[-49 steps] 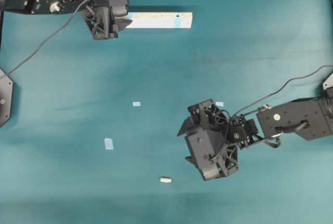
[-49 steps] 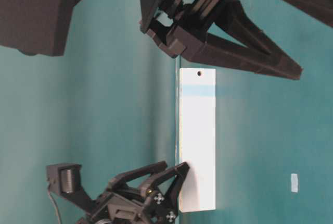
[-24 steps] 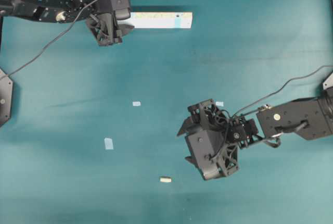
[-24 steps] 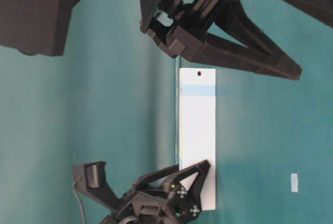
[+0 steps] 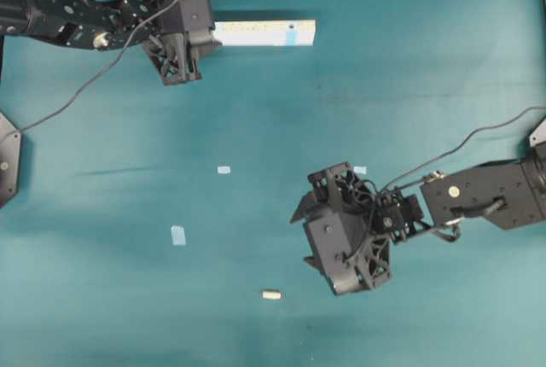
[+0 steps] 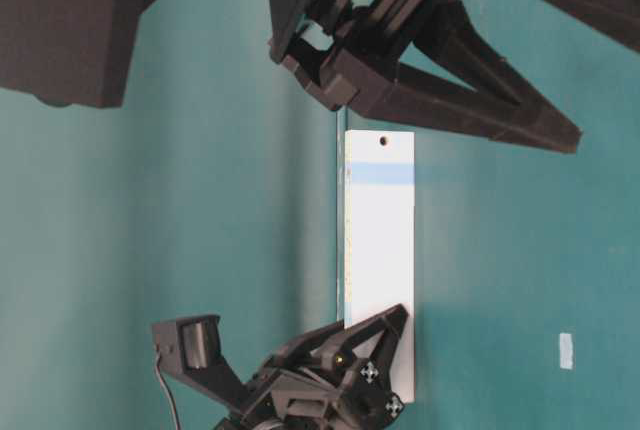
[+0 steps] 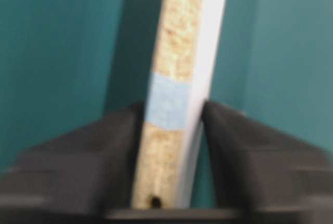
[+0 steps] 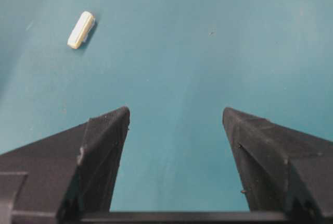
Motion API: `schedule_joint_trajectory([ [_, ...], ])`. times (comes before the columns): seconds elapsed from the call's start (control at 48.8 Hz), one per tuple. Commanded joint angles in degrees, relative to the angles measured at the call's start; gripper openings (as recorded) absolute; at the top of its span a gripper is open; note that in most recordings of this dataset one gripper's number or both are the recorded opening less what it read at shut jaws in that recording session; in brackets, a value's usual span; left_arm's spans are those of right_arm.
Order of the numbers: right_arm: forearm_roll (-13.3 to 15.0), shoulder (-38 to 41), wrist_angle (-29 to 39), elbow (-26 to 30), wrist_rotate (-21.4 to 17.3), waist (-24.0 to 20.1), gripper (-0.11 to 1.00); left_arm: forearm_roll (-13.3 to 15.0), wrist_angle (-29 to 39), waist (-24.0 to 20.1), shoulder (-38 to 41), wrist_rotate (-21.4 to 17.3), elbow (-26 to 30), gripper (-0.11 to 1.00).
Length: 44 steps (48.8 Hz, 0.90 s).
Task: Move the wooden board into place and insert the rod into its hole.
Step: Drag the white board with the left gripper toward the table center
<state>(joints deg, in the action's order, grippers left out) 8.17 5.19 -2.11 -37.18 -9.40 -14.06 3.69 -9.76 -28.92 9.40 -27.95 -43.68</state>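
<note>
Black fingers [image 7: 104, 146] of the left gripper [image 7: 171, 130] stand on either side of the wooden board [image 7: 179, 94], which runs straight away from the claw between them; the left finger looks pressed to the speckled face, while on the other side a thin gap may remain, and with the wrist view blurred I cannot tell whether the grip is fully made. Nearest the claw's palm sits the hole [image 7: 155, 201], a dark dot at the board's close end, and between the fingertips is the blue patch [image 7: 167, 101]. Overhead, the board [image 5: 264, 32] juts out from the left gripper [image 5: 203, 36] toward the middle of the table. Step in hand, by my reading: seizing the board so that it can be carried into place. The right gripper [image 8: 174, 125] hangs with its jaws spread wide and nothing between them; the rod [image 8: 81, 29] lies ahead of it and off to one side, well apart from the tips. Next, the left claw needs a firm clamp before any lift, and the right must swing over the rod [image 5: 271, 294] and straddle it squarely.
</note>
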Motion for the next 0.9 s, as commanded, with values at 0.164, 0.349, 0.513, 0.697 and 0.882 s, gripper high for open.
schedule_joint_trajectory([
  [0.164, -0.1, -1.7, 1.9, 2.0, -0.2, -0.2, 0.81, -0.2, -1.3, 0.2, 0.1, 0.5, 0.6, 0.21],
  [0.349, -0.2, -1.7, 3.0, 2.3, -0.2, -0.2, 0.81, -0.2, 1.3, 0.3, -1.6, 0.6, 0.8, 0.21],
  [0.513, -0.1, -1.6, 2.9, 2.3, -0.2, -0.2, 0.8, -0.1, 8.6, 1.0, -8.0, 0.9, 1.9, 0.21],
  [0.697, -0.1, -1.7, 2.7, 2.0, -0.2, -0.1, 0.8, 0.2, 14.5, 6.1, -15.1, 2.3, 1.8, 0.21],
  [0.882, -0.2, -1.6, 2.7, 2.0, -0.2, -0.2, 0.8, 0.2, 14.5, 13.7, -17.4, 8.5, 1.4, 0.21],
])
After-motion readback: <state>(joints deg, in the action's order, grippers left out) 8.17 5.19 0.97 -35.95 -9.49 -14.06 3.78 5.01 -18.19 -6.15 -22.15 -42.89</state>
